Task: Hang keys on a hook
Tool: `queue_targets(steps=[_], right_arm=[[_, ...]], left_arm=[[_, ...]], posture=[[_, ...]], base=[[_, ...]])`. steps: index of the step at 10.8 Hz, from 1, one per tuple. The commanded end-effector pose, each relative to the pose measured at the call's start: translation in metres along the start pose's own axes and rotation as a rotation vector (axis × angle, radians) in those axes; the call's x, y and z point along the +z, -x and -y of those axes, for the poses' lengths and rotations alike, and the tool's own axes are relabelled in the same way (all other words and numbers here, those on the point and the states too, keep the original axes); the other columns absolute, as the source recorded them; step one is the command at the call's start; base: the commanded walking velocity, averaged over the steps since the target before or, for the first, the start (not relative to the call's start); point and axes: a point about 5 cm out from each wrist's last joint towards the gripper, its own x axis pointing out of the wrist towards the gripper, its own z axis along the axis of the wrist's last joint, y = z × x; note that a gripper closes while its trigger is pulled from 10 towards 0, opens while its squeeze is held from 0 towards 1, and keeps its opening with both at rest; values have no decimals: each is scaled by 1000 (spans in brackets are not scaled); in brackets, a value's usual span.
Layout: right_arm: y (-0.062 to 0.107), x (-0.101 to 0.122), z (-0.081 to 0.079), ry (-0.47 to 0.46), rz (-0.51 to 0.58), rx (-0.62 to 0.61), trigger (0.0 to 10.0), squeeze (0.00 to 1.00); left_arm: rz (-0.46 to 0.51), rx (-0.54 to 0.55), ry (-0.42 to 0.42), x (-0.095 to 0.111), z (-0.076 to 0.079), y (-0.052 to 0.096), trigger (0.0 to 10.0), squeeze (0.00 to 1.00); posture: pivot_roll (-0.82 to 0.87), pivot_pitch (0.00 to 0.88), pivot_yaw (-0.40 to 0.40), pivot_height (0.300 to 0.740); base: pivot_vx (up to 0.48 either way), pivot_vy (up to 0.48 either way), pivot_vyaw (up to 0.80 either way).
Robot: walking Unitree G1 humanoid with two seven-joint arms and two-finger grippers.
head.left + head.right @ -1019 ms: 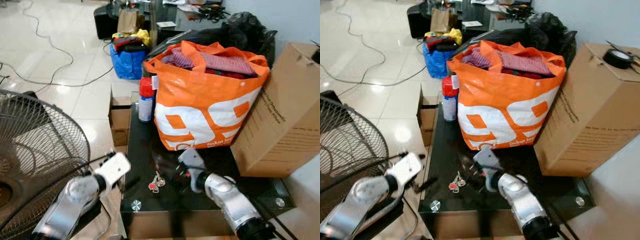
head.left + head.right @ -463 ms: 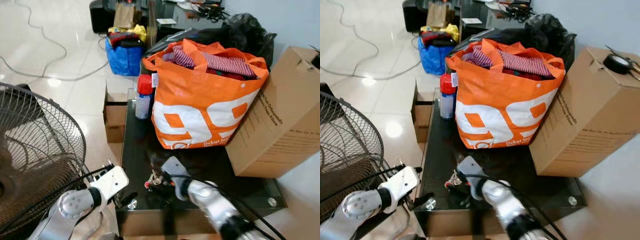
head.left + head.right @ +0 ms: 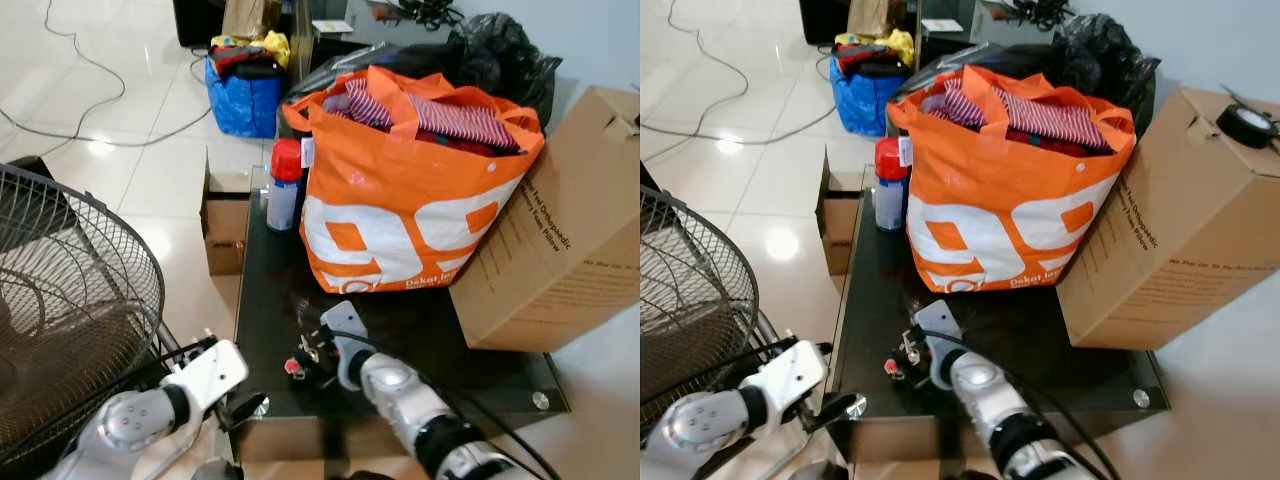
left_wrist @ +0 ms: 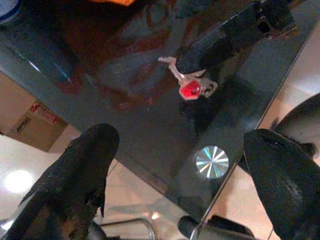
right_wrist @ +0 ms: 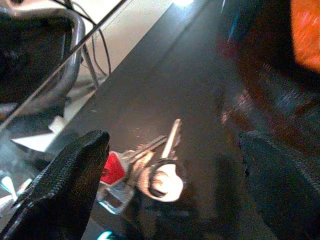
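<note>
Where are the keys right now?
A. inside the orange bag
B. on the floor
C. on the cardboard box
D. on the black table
D: the keys lie flat on the black table, between the open fingers of the right gripper.

A lived-in home: tiled floor [image 3: 150, 180], standing fan [image 3: 60, 290], laundry-stuffed orange bag [image 3: 400, 200], cardboard box [image 3: 560, 230]

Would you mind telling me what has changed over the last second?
The right gripper has moved left and down over the keys on the black glass table, fingers open around them, nothing grasped yet. The left gripper stays open by the table's corner. The keys haven't moved.
</note>
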Motion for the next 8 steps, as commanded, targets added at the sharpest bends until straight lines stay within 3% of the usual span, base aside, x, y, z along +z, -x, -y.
queue_targets(steps=[1, 2, 4, 5, 6, 8], right_arm=[[0, 1, 3, -40, 10, -21, 7725, 0], [-2, 1, 0, -71, 10, -16, 4784, 0], [-4, -4, -6, -71, -18, -48, 3294, 0], [-5, -8, -5, -77, -38, -98, 784, 0], [-5, -10, -6, -69, -47, -105, 0, 0], [-5, -11, -8, -51, -55, -98, 0, 0]], left_arm=[[9, -5, 0, 3, 1, 4, 10000, 0], [4, -8, 4, 3, 2, 6, 10000, 0], [-10, -14, 9, 1, 5, 11, 10000, 0], [-17, -18, 12, 0, 7, 13, 10000, 0], [-21, -21, 14, 0, 8, 14, 10000, 0], [-22, -25, 15, 1, 10, 14, 10000, 0]], posture=[[62, 136, -141, 740], [66, 148, -139, 740], [74, 165, -138, 740], [76, 171, -136, 740], [76, 171, -134, 740], [77, 171, -132, 740]], base=[[0, 0, 0], [0, 0, 0], [0, 0, 0], [0, 0, 0], [0, 0, 0], [0, 0, 0]])
